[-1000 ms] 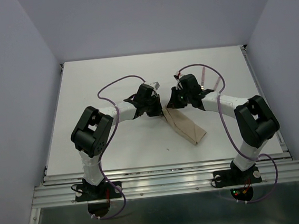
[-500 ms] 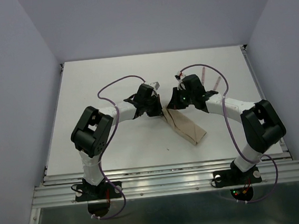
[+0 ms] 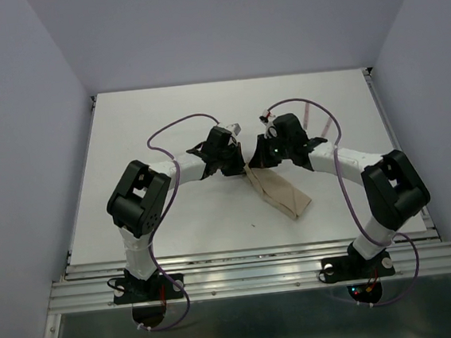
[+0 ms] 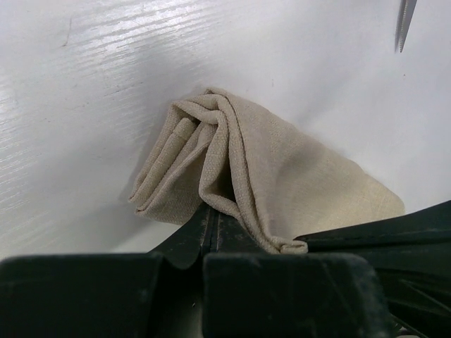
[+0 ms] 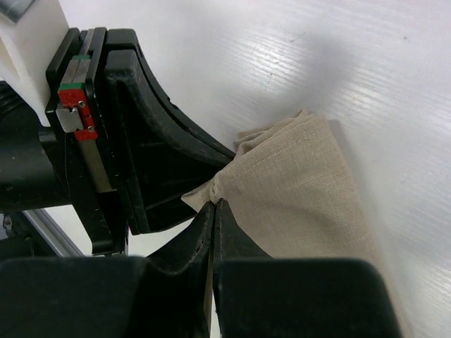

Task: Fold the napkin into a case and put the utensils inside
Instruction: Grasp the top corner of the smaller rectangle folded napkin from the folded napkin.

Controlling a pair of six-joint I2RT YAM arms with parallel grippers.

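The napkin [image 3: 280,192] lies folded into a narrow tan strip near the middle of the table [image 3: 158,215]. It runs from between the two grippers towards the near right. Its far end is bunched into loose, layered folds. The left gripper [image 4: 213,217] has its jaws pressed together on one edge of that end, with no gap showing between them. The right gripper [image 5: 213,205] pinches a corner of the same end, its jaws likewise closed on cloth. The two grippers sit just beside each other, and the left one's black body fills the left of the right wrist view, close to the pinched corner. The utensils [image 3: 307,116] lie apart from the napkin, at the far right of the table behind the right arm. A silver tip [image 4: 405,21] shows at the top edge of the left wrist view. A purple cable [image 3: 175,126] arcs over the left arm; another loops over the right arm near the utensils.
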